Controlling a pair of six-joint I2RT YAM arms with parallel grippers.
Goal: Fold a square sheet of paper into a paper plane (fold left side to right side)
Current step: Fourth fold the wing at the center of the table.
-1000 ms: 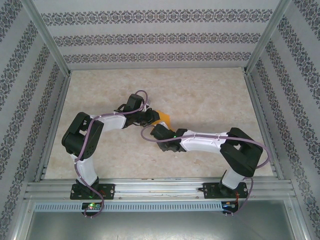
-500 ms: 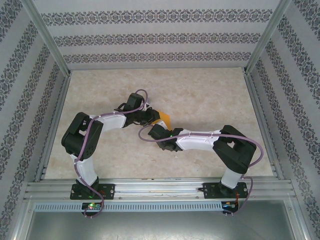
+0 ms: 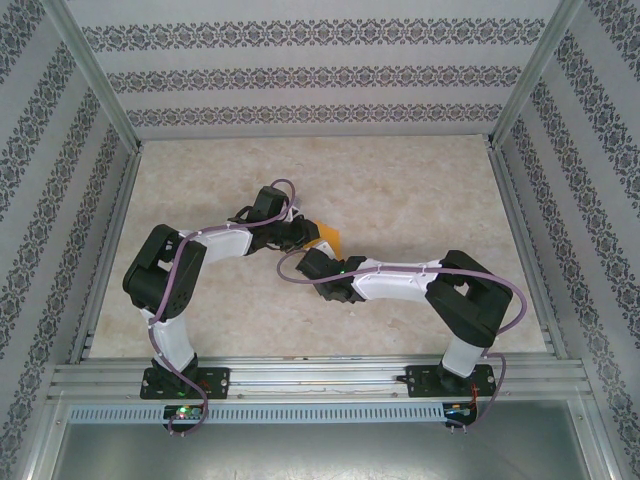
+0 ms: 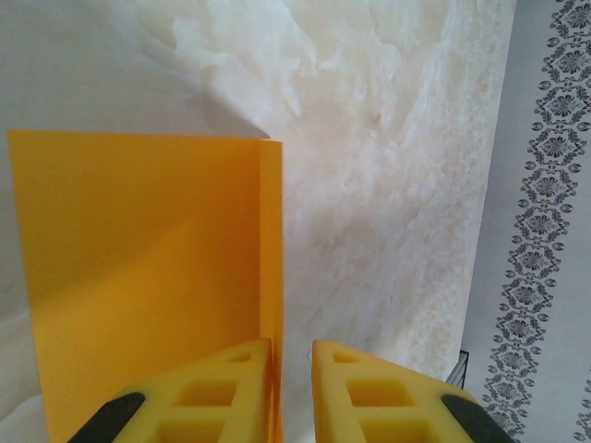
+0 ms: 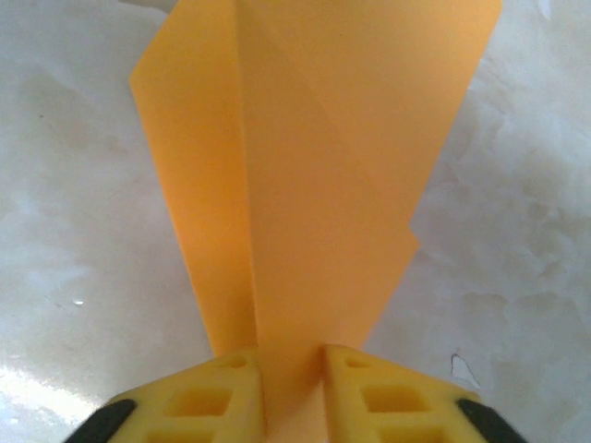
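Orange folded sheet of paper (image 3: pixel 327 240) sits mid-table, pinched between both arms. Left gripper (image 4: pixel 294 369) clamps its edge at 6 o'clock; right gripper (image 5: pixel 294 369) grips the layered fold likewise. I'd keep edges aligned, pull evenly, then press the centre crease flat.

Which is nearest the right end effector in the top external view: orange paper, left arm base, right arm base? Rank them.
1. Orange paper, right beside the right end effector.
2. Right arm base, near edge, right.
3. Left arm base, near edge, left; close to 2.
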